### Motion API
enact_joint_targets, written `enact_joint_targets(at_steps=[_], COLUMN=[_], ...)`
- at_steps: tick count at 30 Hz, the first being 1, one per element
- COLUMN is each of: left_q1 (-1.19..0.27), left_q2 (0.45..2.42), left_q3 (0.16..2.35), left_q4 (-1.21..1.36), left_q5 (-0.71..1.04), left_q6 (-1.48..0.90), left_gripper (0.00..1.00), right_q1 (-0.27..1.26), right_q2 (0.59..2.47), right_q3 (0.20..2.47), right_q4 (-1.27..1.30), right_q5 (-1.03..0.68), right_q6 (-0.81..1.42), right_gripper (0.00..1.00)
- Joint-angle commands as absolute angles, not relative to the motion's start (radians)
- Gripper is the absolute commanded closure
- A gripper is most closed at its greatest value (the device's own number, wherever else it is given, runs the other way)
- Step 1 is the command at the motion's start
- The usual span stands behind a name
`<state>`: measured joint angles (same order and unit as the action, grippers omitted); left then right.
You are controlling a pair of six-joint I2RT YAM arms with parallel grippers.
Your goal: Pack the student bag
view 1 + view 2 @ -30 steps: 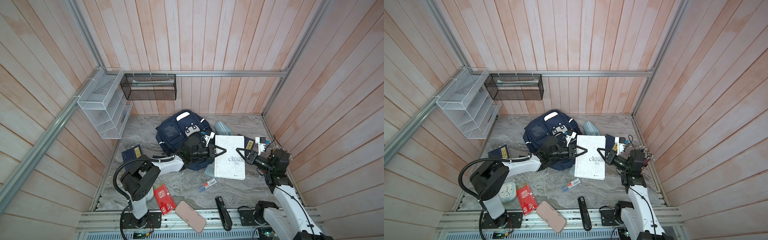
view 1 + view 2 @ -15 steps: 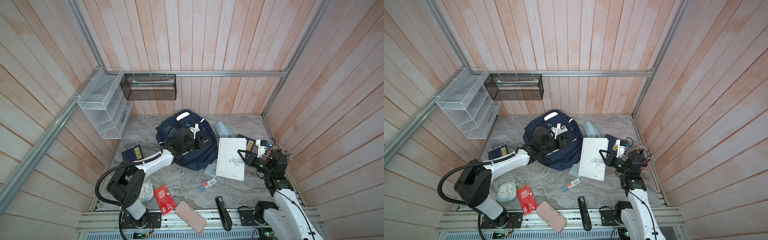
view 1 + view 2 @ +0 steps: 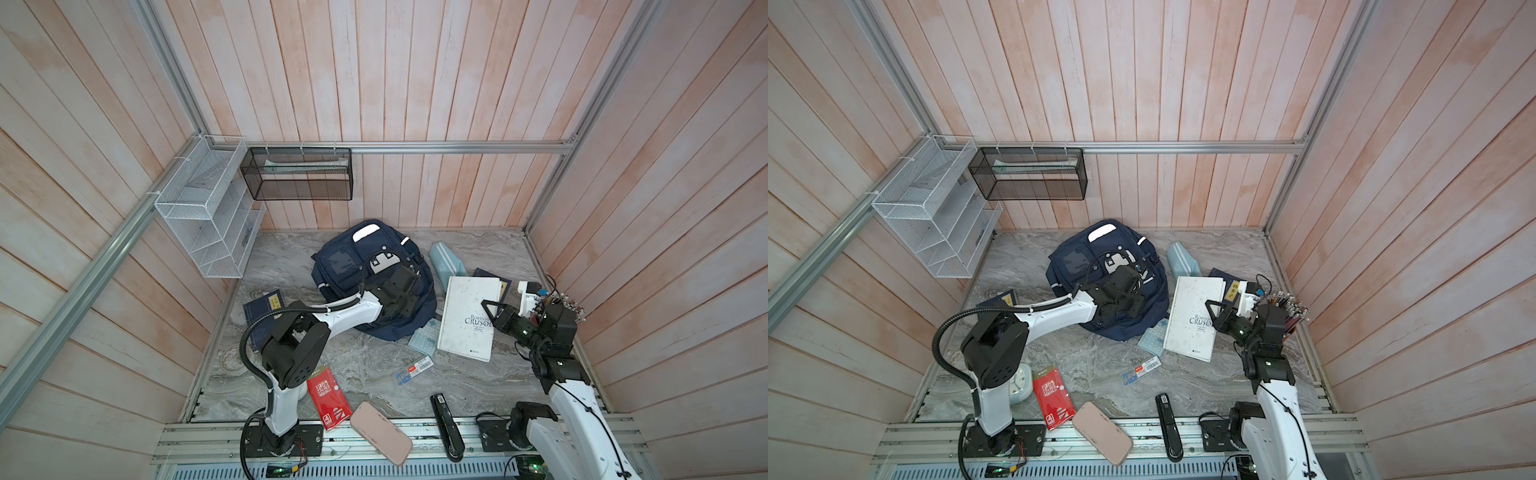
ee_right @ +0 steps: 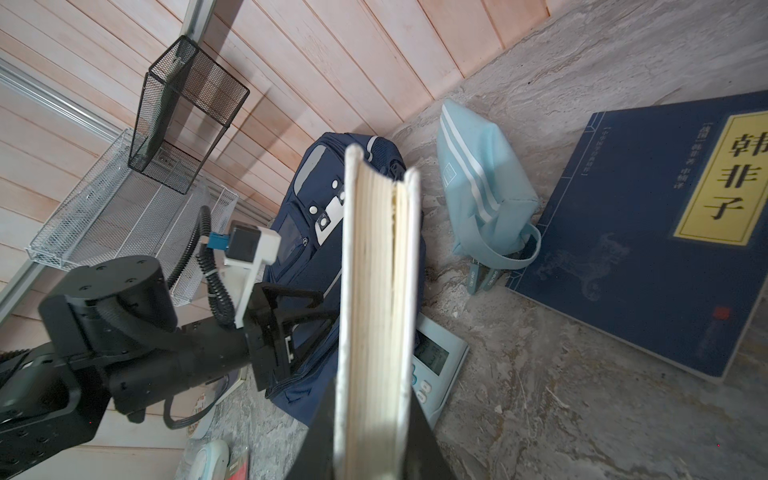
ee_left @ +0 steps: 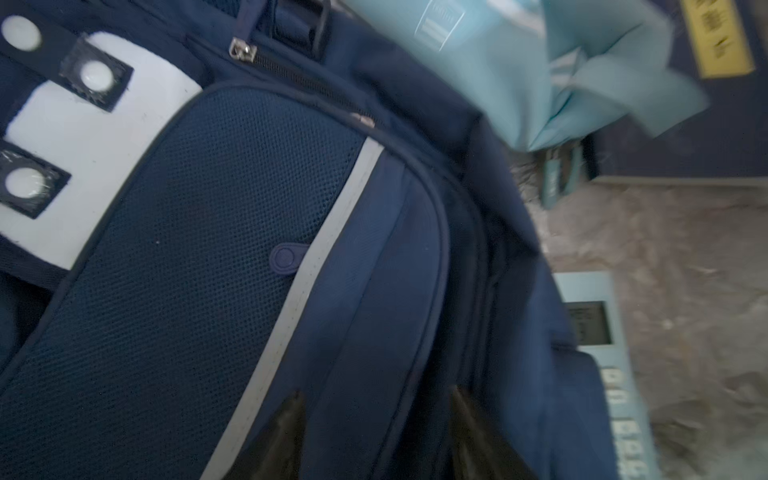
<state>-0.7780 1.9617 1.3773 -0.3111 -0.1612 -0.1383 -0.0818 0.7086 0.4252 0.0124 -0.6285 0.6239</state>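
The student bag (image 3: 345, 266) (image 3: 1075, 266), navy with white patches and studs, lies at the back middle of the floor. My left gripper (image 3: 401, 291) (image 3: 1125, 291) hovers over its right front part. In the left wrist view the left gripper (image 5: 376, 405) is open above the bag's fabric (image 5: 208, 249), with nothing between its fingertips. My right gripper (image 3: 490, 309) (image 3: 1214, 309) is shut on the right edge of a white book (image 3: 469, 320) (image 3: 1192, 316). The right wrist view shows the book's page edge (image 4: 378, 270) clamped in the right gripper (image 4: 374, 395).
A light-blue pencil pouch (image 3: 446, 259) and a dark blue book (image 4: 648, 216) lie right of the bag. A calculator (image 3: 424, 338) peeks from under the white book. Near the front lie a pen pack (image 3: 413, 370), red booklet (image 3: 326, 392), pink case (image 3: 380, 432), stapler (image 3: 446, 428) and clock (image 3: 1019, 384). Wire racks (image 3: 208, 216) hang at the back left.
My left gripper has drawn back from the white book's left edge onto the bag and opened wider. The right gripper still grips the book, which has shifted slightly right.
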Motion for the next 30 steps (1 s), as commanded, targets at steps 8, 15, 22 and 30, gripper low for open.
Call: enact_joint_targets(at_steps=[8, 15, 22, 30], left_q1=[-0.779, -0.751, -0.656, -0.59], left_q2=[2.093, 1.875, 1.747, 1.716], left_q3=[1.509, 1.573, 1.617, 1.643], left_q4=[-0.414, -0.472, -0.506, -0.511], left_q5=[-0.269, -0.24, -0.11, 0.009], left_q6=[-0.061, -0.071, -0.128, -0.175], left_gripper=[1.0, 1.0, 1.0, 1.0], right_q1=[-0.089, -0.05, 0.117, 0.391], right_q2=[0.687, 0.699, 0.749, 1.045], right_q3=[0.413, 0.351, 0.378, 0.475], right_q4=[0.109, 0.226, 0.356, 0.582], right_q5=[-0.659, -0.65, -0.523, -0.239], right_q6=[0.669, 0.799, 0.921, 1.018], right_gripper=[1.0, 1.0, 1.0, 1.0])
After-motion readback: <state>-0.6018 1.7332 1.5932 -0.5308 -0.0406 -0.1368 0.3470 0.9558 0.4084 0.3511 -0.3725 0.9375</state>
